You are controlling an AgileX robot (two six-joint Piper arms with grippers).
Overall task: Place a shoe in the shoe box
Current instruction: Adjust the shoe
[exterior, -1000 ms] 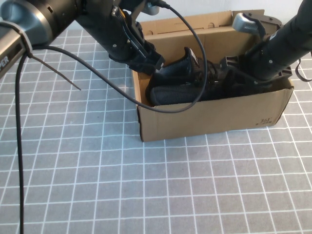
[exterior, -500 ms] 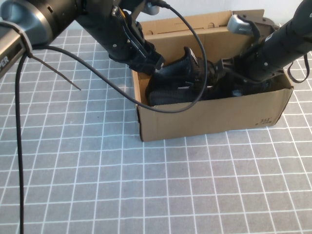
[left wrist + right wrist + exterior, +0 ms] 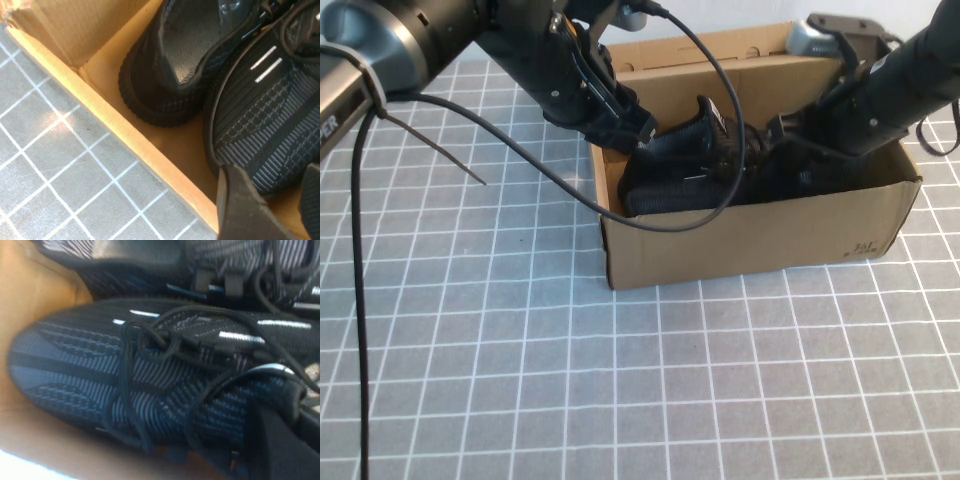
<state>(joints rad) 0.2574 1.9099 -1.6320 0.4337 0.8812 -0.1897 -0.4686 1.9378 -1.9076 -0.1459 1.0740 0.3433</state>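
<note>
Shoes: 2, both black knit sneakers, one shoe (image 3: 167, 70) and a second shoe (image 3: 260, 125) side by side, both inside the box. Shoe box (image 3: 750, 245): 1, brown cardboard, lid flap up. Arms: 2, so grippers 2: left gripper (image 3: 626, 137) at the box's left end, right gripper (image 3: 788, 132) down inside the box on the right side. Black cables: 2, a looped cable (image 3: 715, 95) crossing the box and a hanging cable (image 3: 360, 300) at far left. Desk (image 3: 520, 380): 1, grey grid pattern.
</note>
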